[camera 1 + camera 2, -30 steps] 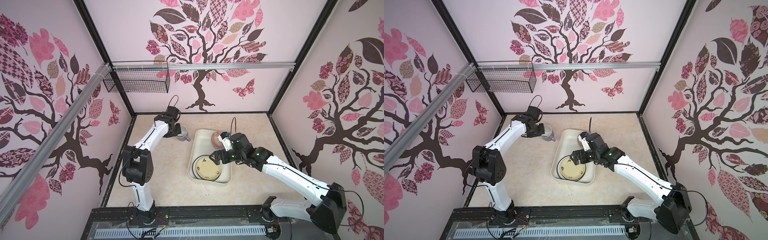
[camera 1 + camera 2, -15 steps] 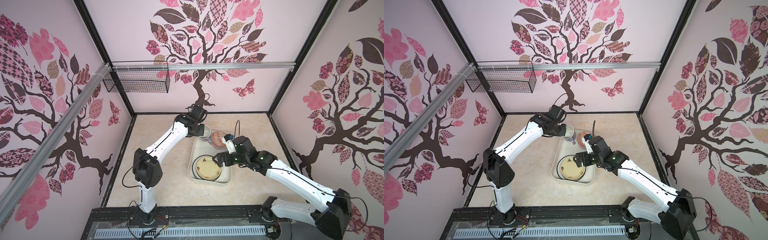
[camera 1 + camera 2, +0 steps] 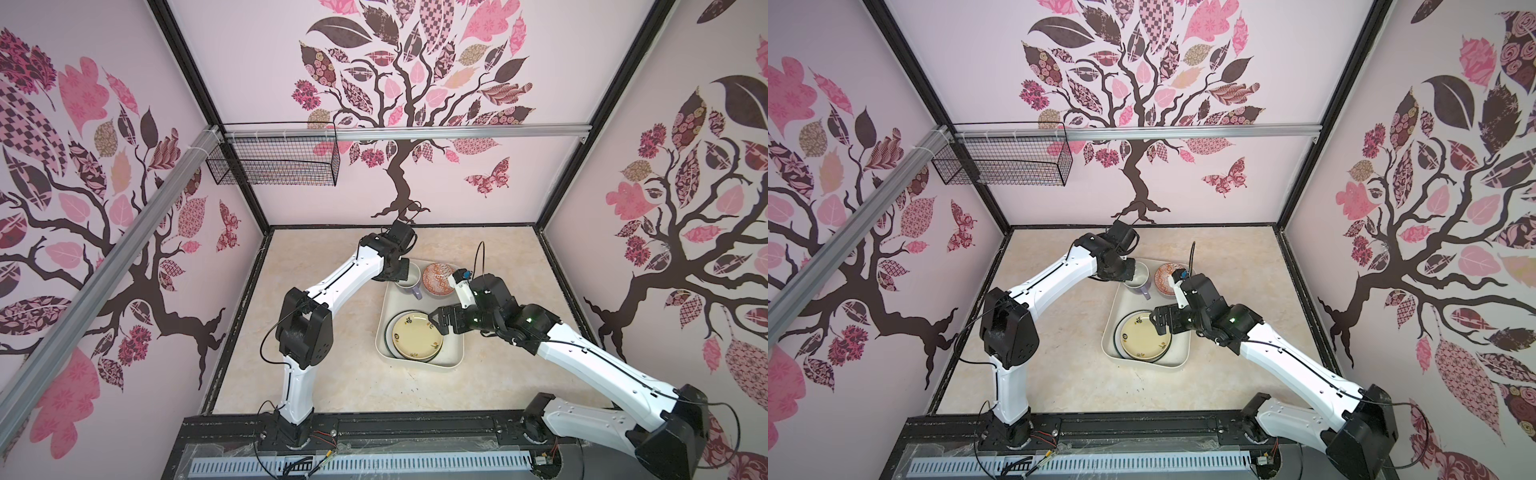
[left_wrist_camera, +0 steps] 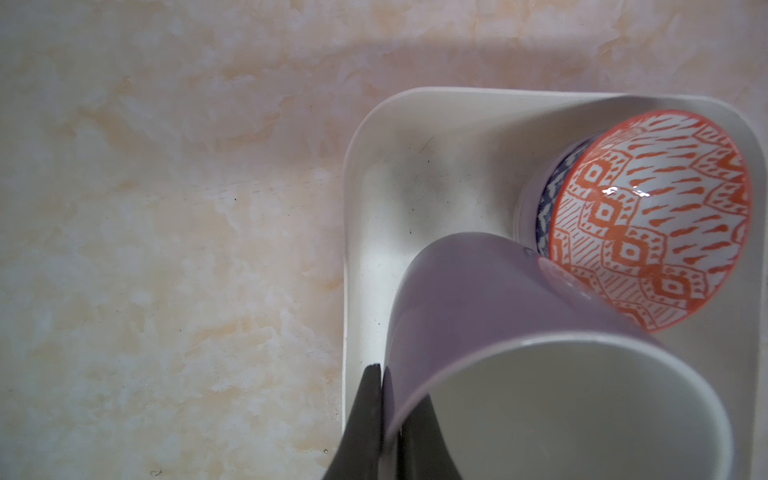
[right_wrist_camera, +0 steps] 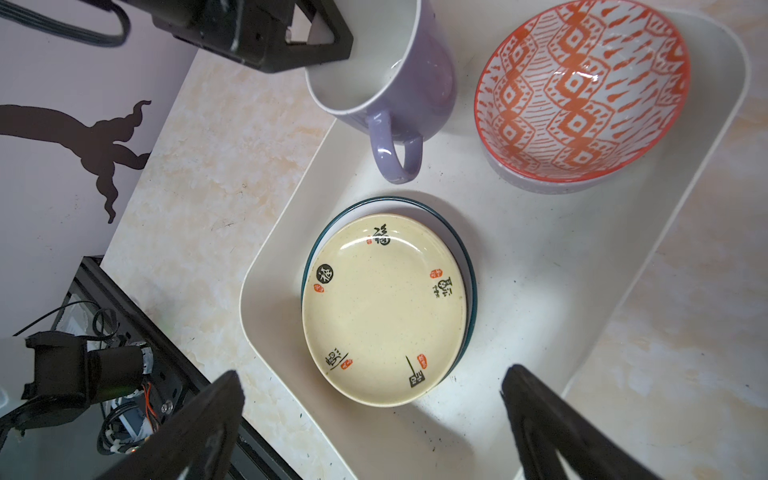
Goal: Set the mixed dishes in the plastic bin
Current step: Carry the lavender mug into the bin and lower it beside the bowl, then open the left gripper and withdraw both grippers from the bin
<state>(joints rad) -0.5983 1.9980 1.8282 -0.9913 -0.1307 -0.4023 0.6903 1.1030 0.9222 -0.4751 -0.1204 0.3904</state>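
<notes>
Left arm stretched forward, left gripper (image 4: 395, 395) pinched tight on lavender mug (image 4: 478, 299) wall — right arm bent inward, right gripper (image 5: 374, 378) jaws wide, pointing down.

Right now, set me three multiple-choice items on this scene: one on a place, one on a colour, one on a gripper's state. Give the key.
1. In the cream-white rectangular plastic bin, the orange-patterned round bowl sits at the: A) near end B) middle C) far end.
2. The ceramic mug pinched by the left gripper is: A) black B) lavender C) orange.
3. The right gripper is: A) open, empty B) shut on a plate C) shut on the bowl.
Key: 1 C, it lies by the bin's far wall; 2 B, its outer wall shows lavender; 3 A, jaws wide apart above the cream round plate.
</notes>
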